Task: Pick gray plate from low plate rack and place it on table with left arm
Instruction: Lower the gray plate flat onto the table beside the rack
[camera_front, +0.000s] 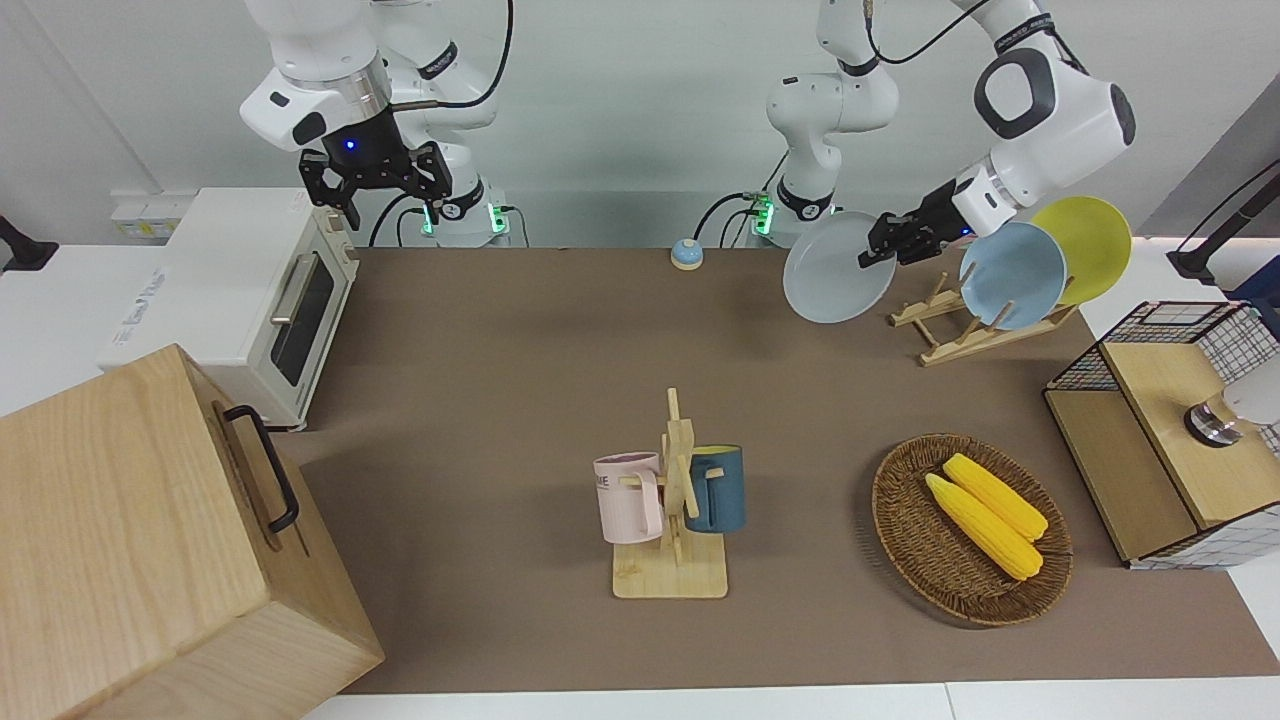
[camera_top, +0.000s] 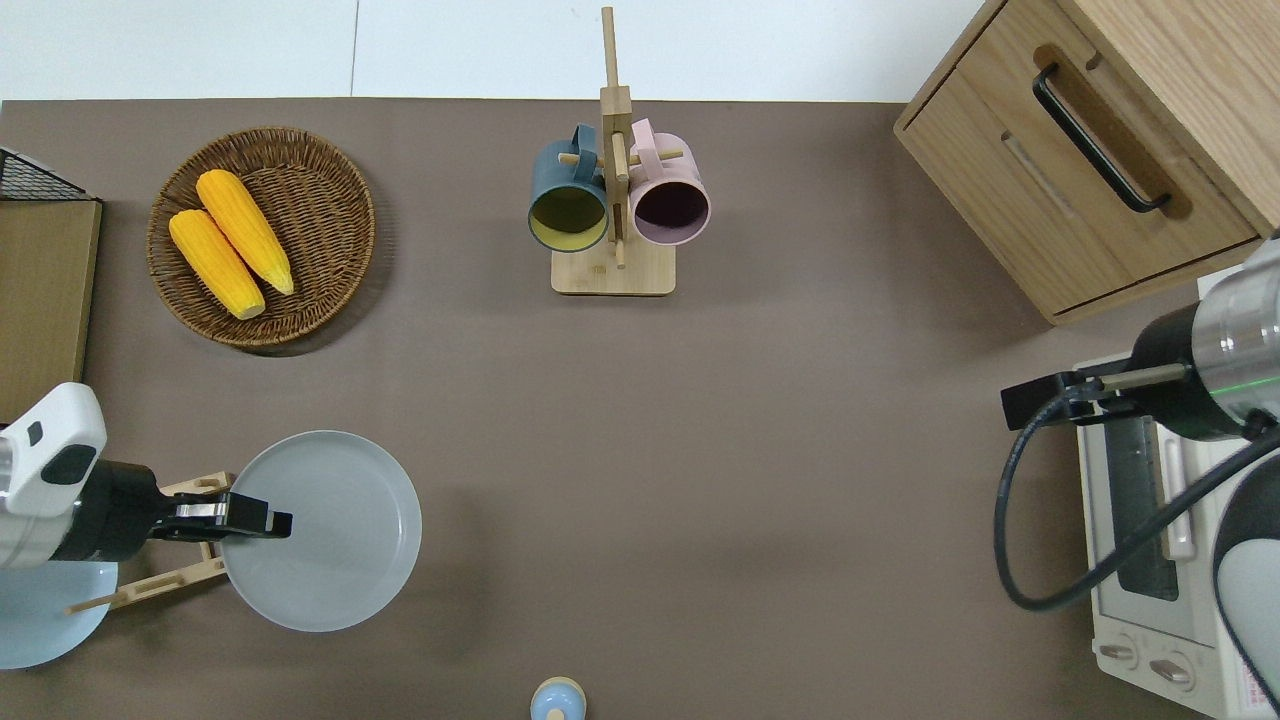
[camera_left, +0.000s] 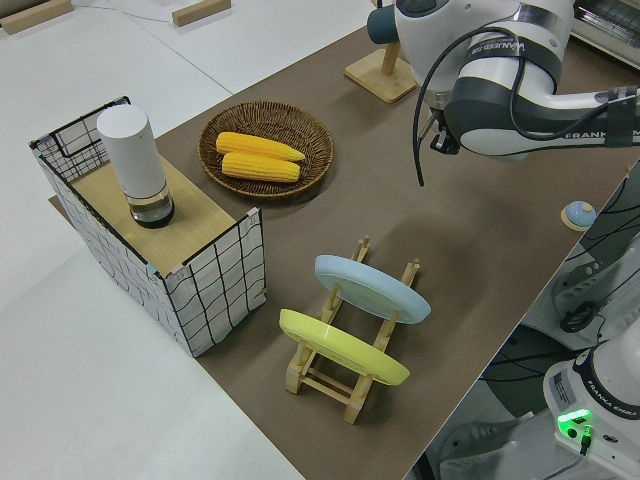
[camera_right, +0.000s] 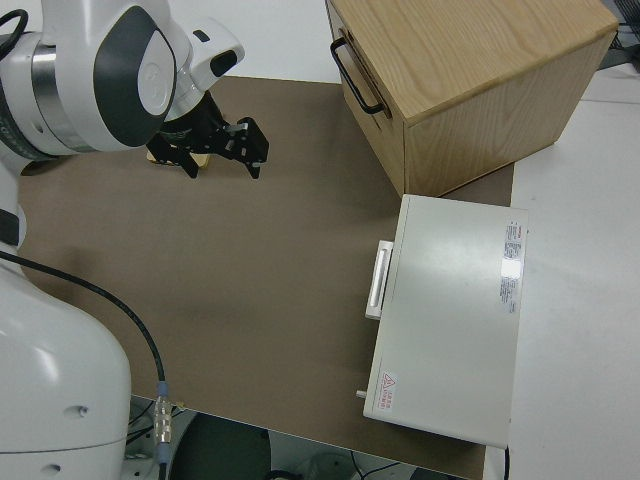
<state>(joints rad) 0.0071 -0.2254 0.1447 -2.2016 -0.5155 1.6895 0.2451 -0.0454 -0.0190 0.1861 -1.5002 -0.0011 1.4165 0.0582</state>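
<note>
While hidden from the left side view, gray plate (camera_top: 330, 540) clamped in left fingers (camera_top: 255, 522).

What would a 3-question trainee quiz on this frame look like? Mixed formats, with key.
1. True or false: the round pale gray plate rests flat on the brown-matted table.
2. Which plates remain in the low light-wood plate rack? A) light blue and yellow B) yellow only C) none
3. Fill in: the left gripper is shut on the ____.

Key
1. False: it is held in the air, clear of the rack.
2. A: the light blue plate and yellow plate.
3. gray plate. The right arm is parked.
</note>
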